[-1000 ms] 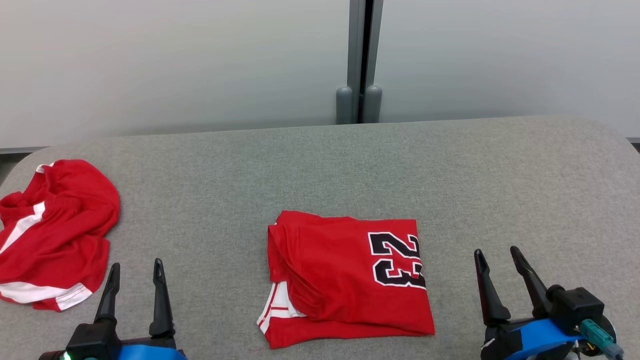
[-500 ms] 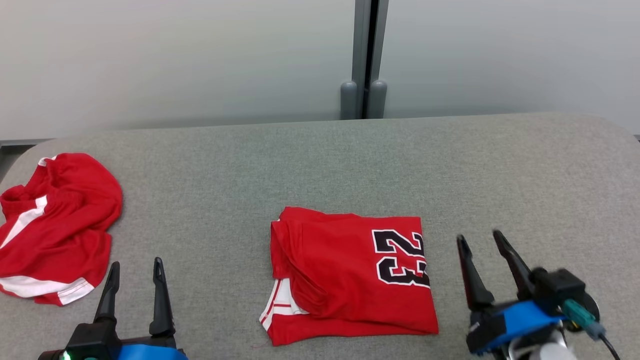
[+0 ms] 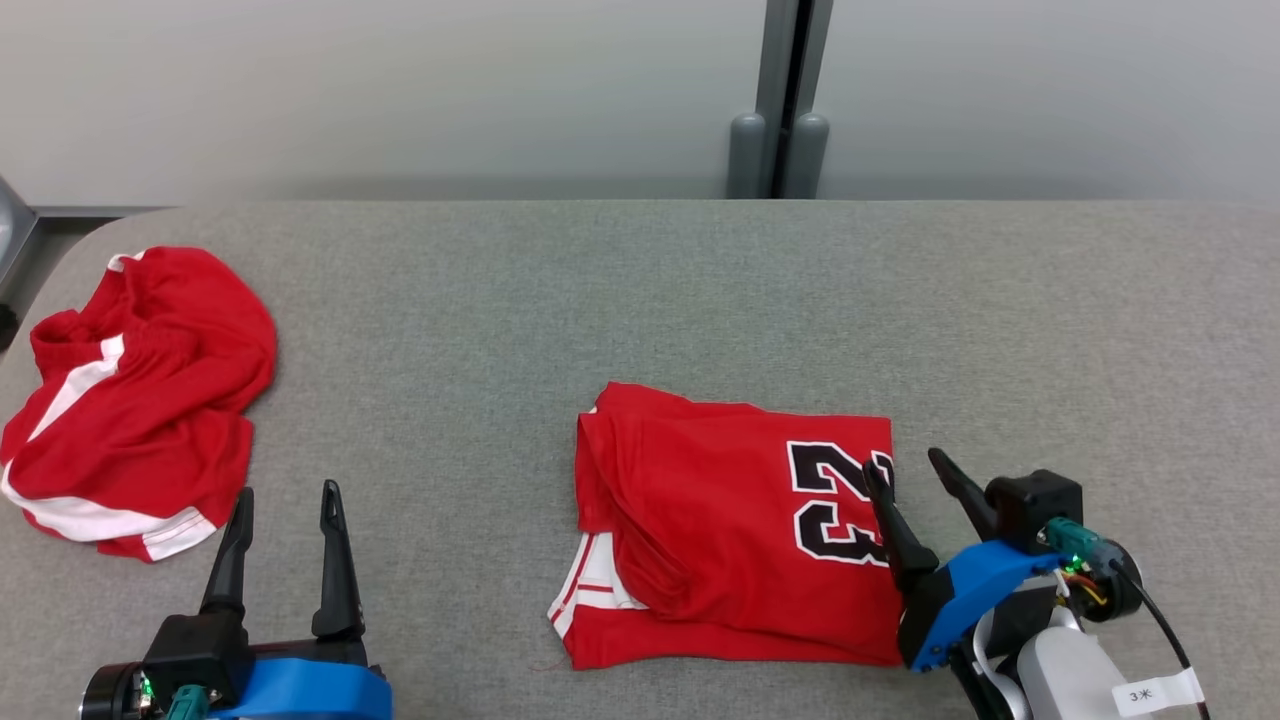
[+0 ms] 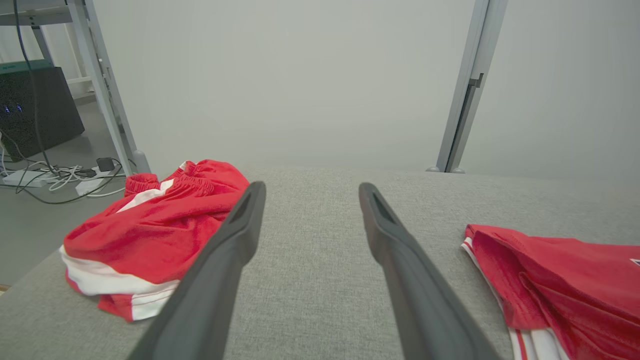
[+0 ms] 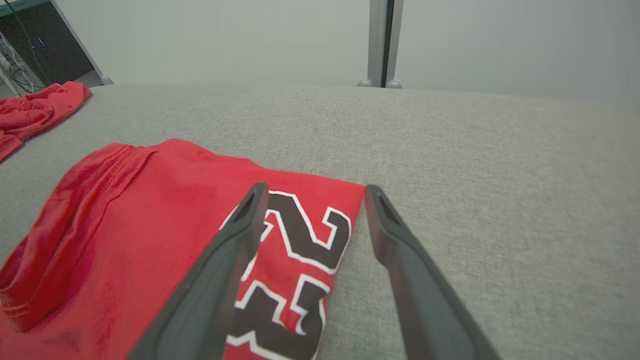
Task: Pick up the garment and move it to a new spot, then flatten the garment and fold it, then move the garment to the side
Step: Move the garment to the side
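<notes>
The red jersey (image 3: 730,530) lies folded in a rectangle at the front middle of the desk (image 3: 600,290), so I judge only the move aside is left. The right gripper (image 3: 902,462) has its fingers spread and empty, one on each side of the jersey's right edge. The left gripper (image 3: 288,491) is also spread and empty. I count one jersey, one crumpled red shorts (image 3: 140,400) and two grippers.

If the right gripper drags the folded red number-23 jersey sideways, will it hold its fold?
Probably yes, though the folded red number-23 jersey looks thin and floppy, with loose layers at its left edge. The grey woven tabletop likely lets it slide without shifting them.
</notes>
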### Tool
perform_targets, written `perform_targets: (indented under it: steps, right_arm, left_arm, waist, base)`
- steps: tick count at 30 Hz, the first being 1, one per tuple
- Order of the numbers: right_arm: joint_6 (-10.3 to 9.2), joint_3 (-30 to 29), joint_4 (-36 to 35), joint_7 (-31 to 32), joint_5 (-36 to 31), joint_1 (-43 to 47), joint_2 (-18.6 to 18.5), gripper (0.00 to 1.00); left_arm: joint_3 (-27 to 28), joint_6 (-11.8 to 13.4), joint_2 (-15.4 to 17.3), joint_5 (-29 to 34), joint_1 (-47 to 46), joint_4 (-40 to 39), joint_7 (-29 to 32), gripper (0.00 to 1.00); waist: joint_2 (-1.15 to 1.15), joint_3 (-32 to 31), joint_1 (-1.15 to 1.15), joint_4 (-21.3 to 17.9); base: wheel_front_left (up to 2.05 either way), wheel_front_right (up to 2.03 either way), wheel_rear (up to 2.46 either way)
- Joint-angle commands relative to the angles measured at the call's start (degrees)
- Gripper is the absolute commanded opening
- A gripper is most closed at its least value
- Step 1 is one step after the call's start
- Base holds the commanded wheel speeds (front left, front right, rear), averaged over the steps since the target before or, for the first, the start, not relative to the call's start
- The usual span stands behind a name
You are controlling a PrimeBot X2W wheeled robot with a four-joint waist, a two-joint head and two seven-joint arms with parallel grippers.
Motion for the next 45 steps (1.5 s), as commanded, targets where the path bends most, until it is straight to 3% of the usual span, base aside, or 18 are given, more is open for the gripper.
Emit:
perform_targets:
  steps: [1, 11, 19, 20, 21, 22, 27, 30, 45]
  right_arm:
    - [0.03, -0.15, 2.34, -0.29, -0.22, -0.69, -0.06, 1.0]
    - [0.03, 1.65, 13.2, -1.72, 2.51, -1.63, -0.07, 1.0]
    - [0.1, 7.94, 19.81, -1.94, 9.96, -2.77, 0.2, 1.0]
    - [0.1, 9.01, 19.9, -1.84, 11.87, -2.78, 0.27, 0.48]
    - [0.1, 9.82, 19.73, -2.49, 13.44, -3.08, 0.3, 0.13]
    - [0.1, 10.3, 19.94, -2.94, 14.05, -3.56, 0.24, 0.0]
    - [0.02, 9.37, 21.59, -5.82, 12.63, -6.94, -0.15, 0.0]
    - [0.01, 8.47, 21.29, -7.39, 11.67, -8.95, -2.19, 0.0]
    - [0.02, 4.92, 11.85, -8.09, 8.27, -17.57, -16.34, 0.0]
  left_arm:
    - [-0.42, 0.33, -0.06, -0.26, -1.37, -0.1, -0.23, 1.0]
    - [-0.67, 0.85, -0.06, -0.61, -1.55, -0.01, -0.23, 1.0]
    - [-0.68, 0.42, -0.06, -0.62, -2.41, 0.42, -0.24, 1.0]
    - [-0.69, 0.4, -0.06, -0.7, -2.39, 0.46, -0.23, 1.0]
    - [-0.68, 0.46, -0.06, -0.74, -2.34, 0.55, -0.23, 1.0]
    - [-0.7, 0.52, -0.06, -0.81, -2.32, 0.58, -0.23, 1.0]
    - [-1.19, 0.89, -0.07, -1.26, -2.97, 0.05, -0.23, 1.0]
    - [-1.44, 0.82, -0.06, -1.36, -4.05, -0.6, -0.23, 1.0]
    - [-0.85, -0.19, 0.13, 0.97, -10.36, -6.07, -0.19, 1.0]
  waist:
    - [0.0, 0.85, 0.0, 0.92]
    - [0.0, 1.67, 0.0, 1.5]
    - [0.0, 1.87, 0.0, 1.5]
    - [0.0, 1.85, 0.0, 1.5]
    - [0.0, 1.85, 0.0, 1.44]
    - [0.0, 1.86, 0.0, 1.39]
    - [0.0, 2.72, 0.0, 0.61]
    - [0.0, 3.94, 0.0, -0.32]
    - [0.0, 15.01, 0.0, -8.72]
  base:
    - [0.0, 0.0, 0.0]
    - [0.0, 0.0, 0.0]
    - [0.0, 0.0, 0.0]
    - [0.0, 0.0, 0.0]
    - [0.0, 0.0, 0.0]
    - [0.0, 0.0, 0.0]
    - [0.0, 0.0, 0.0]
    - [0.0, 0.0, 0.0]
    - [0.0, 0.0, 0.0]
